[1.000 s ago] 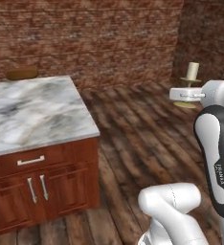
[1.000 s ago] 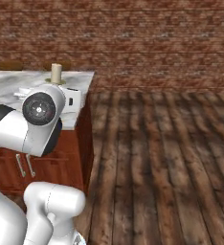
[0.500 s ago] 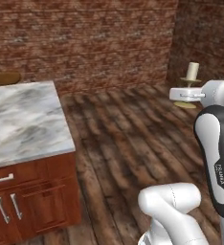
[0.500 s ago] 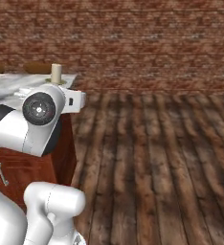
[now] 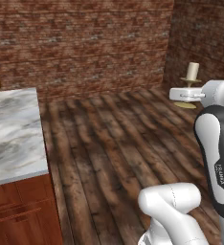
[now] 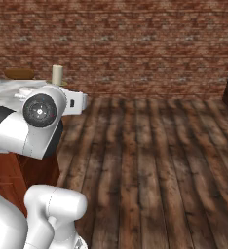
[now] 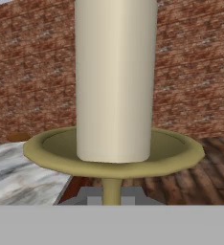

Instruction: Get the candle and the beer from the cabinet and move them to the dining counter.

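The marble counter (image 5: 13,134) is cut off at the left edge, its far end hidden. To its right, above the plank floor (image 5: 109,143), the gripper (image 5: 186,94) is clenched on the candle (image 5: 192,72), which stands upright, its stem between the jaws, fingertips hidden.

We read one marking: the word "FRANKA", printed vertically in small pale letters on the dark upper link of the arm (image 5: 218,158), at the 4 o'clock position of the left base view. We find no other legible text, label, number or sign on any other surface in the three views.
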Available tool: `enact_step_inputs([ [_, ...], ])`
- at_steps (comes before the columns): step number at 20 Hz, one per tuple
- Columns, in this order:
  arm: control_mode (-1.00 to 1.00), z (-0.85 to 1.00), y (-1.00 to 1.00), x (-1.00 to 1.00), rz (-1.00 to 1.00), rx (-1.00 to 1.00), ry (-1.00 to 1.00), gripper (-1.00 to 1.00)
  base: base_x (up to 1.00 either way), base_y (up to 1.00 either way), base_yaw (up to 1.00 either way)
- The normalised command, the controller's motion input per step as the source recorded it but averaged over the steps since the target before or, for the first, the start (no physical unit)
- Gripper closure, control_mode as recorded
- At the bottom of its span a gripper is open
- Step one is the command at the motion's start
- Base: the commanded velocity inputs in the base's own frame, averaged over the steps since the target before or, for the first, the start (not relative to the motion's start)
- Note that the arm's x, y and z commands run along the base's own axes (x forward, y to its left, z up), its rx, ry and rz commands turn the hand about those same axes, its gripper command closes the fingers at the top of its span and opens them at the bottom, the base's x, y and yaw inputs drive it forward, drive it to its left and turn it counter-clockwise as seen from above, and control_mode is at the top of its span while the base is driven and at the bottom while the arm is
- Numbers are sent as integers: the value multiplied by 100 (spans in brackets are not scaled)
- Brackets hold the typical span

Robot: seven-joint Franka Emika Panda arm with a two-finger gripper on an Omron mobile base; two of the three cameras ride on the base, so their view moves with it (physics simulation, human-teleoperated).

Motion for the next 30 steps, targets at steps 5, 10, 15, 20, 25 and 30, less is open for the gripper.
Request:
enact_step_inputs([
  [5, 100, 0, 0, 0, 0, 0, 0, 100, 65, -49, 0],
  [10, 100, 0, 0, 0, 0, 0, 0, 100, 67, -46, 0],
  [15, 100, 0, 0, 0, 0, 0, 0, 100, 69, -45, 0],
  [20, 100, 0, 0, 0, 0, 0, 0, 100, 71, -42, 2],
  [25, 100, 0, 0, 0, 0, 0, 0, 100, 73, -38, 4],
  [30, 100, 0, 0, 0, 0, 0, 0, 100, 74, -37, 6],
])
